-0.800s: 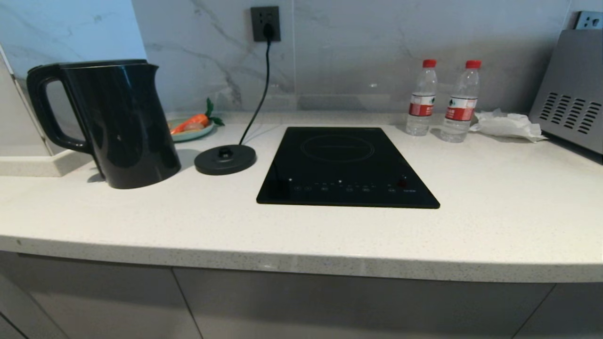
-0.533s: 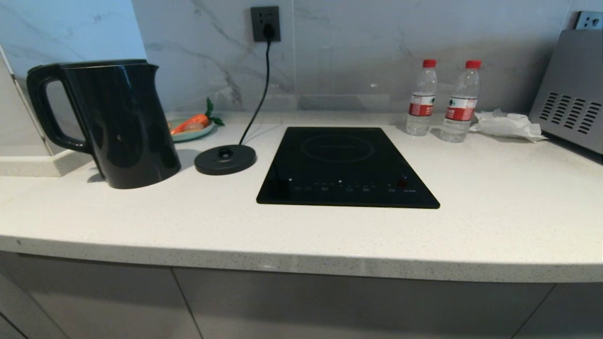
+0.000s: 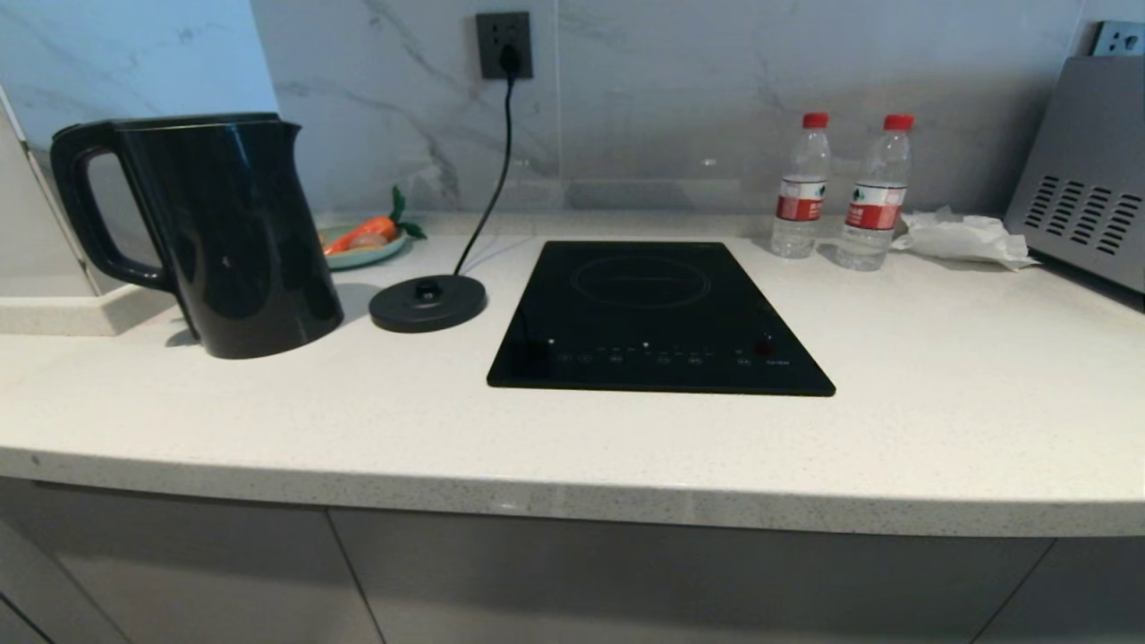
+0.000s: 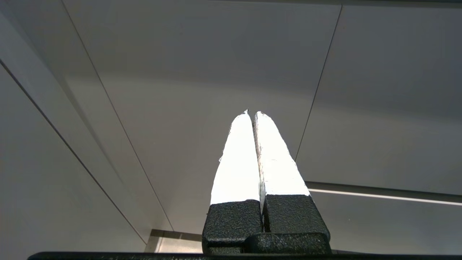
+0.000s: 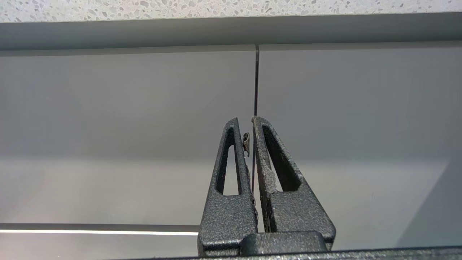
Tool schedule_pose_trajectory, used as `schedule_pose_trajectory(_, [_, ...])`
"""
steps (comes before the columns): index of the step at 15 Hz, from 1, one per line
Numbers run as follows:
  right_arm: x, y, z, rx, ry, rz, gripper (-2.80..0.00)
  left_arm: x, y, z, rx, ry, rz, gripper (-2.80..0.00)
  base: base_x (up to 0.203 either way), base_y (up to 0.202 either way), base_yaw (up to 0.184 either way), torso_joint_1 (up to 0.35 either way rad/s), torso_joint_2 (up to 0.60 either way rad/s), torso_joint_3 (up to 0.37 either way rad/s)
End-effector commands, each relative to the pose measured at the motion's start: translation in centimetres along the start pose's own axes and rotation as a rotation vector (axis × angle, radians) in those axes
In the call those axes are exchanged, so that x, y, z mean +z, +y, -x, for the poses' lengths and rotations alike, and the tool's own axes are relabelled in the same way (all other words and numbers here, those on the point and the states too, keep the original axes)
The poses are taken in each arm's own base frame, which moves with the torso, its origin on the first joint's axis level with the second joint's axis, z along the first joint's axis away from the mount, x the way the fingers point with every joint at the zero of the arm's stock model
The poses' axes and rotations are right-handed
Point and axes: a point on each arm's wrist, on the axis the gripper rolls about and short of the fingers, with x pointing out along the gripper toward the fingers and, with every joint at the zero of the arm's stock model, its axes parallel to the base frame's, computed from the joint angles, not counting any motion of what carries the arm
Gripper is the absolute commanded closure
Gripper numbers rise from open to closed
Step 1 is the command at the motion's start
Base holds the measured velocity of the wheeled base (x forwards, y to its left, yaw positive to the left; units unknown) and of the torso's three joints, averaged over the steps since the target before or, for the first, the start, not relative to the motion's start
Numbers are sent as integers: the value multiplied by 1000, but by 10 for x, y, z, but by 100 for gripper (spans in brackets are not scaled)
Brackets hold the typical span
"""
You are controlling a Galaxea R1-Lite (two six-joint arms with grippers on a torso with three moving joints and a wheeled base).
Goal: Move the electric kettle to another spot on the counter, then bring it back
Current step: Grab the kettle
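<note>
The electric kettle [image 3: 228, 234] stands upright on the counter [image 3: 572, 447], just off its base disc [image 3: 428, 302], handle turned away from the disc and spout toward it, so I'd guess it awaits lifting. Below the counter edge, the left gripper [image 4: 252, 112] and right gripper [image 5: 245, 121] hang pressed together, empty, facing cabinet fronts [image 5: 126, 108].

Black induction hob [image 3: 657, 317] set flat in the middle. Left of it, round corded base disc [image 3: 428, 302], cord [image 3: 497, 161] plugged into wall socket [image 3: 504, 43]. Behind, small plate with carrot [image 3: 362, 243]. Right: two red-capped water bottles [image 3: 801, 188], crumpled tissue [image 3: 962, 238], grey vented appliance [image 3: 1084, 170].
</note>
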Motion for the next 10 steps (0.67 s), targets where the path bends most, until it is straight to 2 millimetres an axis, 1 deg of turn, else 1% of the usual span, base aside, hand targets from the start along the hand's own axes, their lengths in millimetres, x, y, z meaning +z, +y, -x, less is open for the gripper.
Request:
schedule_pose_trajectory(1, [0, 0, 0, 1, 1, 0, 0, 0, 0, 0, 0, 3, 0, 0, 0, 0, 0, 0, 0, 0])
schedule_pose_trajectory(2, [0, 0, 0, 0, -1, -1, 0, 0, 0, 0, 2, 3, 0, 0, 0, 0, 0, 0, 0, 0])
schedule_pose_trajectory(4, [0, 0, 0, 1, -1, 0, 0, 0, 0, 0, 2, 3, 0, 0, 0, 0, 0, 6, -204, -188])
schedule_pose_trajectory(8, [0, 0, 0, 0, -1, -1, 0, 0, 0, 0, 0, 3, 0, 0, 0, 0, 0, 35, -398, -351])
schedule_pose_trajectory(10, [0, 0, 0, 1, 0, 0, 0, 0, 0, 0, 2, 3, 0, 0, 0, 0, 0, 102, -462, -377])
